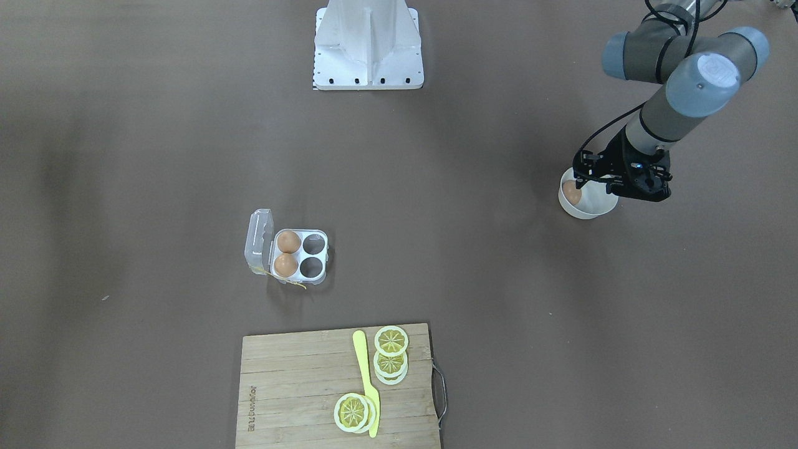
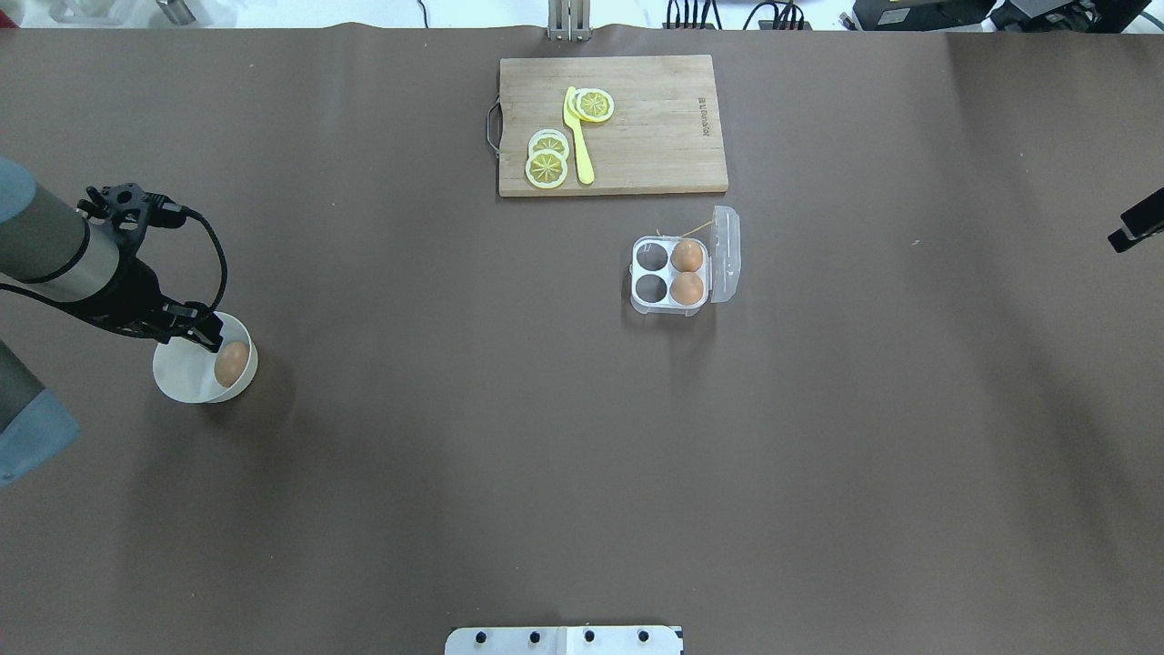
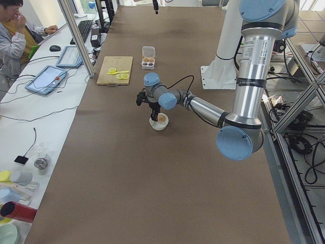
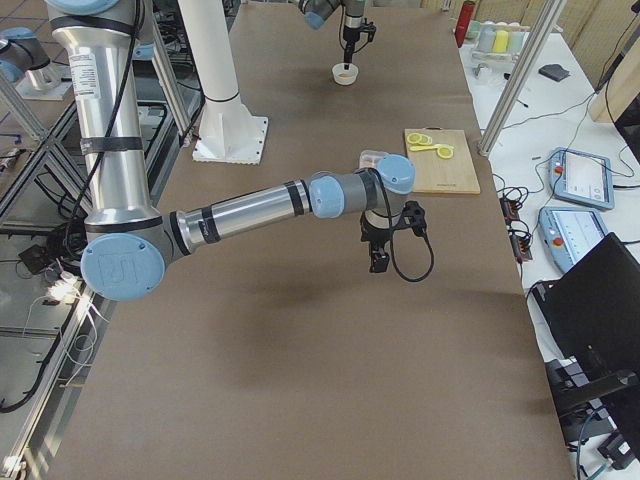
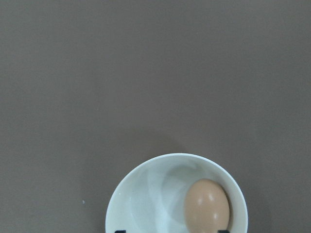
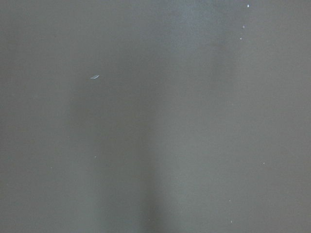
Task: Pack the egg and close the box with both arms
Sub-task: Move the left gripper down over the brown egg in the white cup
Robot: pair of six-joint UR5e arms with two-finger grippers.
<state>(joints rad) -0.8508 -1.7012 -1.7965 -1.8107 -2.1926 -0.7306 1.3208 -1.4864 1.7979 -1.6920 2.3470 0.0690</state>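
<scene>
A light-brown egg [image 2: 231,363] lies in a round white bowl [image 2: 182,377] at the table's left end; it also shows in the left wrist view [image 5: 206,206]. My left gripper [image 2: 196,328] hangs just above the bowl, open and empty, with its fingertips [image 5: 120,231] either side of the bowl's middle. The clear box [image 2: 668,276] stands open near the table's middle, lid upright at its side. Two eggs [image 1: 287,253] fill the cells beside the lid; two cells are empty. My right gripper [image 2: 1137,223] hovers above bare table at the right edge; I cannot tell its jaws.
A wooden cutting board [image 2: 664,146] with lemon slices [image 2: 547,159] and a yellow knife [image 2: 578,136] lies beyond the box. The white robot base [image 1: 368,47] stands at the near edge. An operator sits at the side bench [image 3: 20,30].
</scene>
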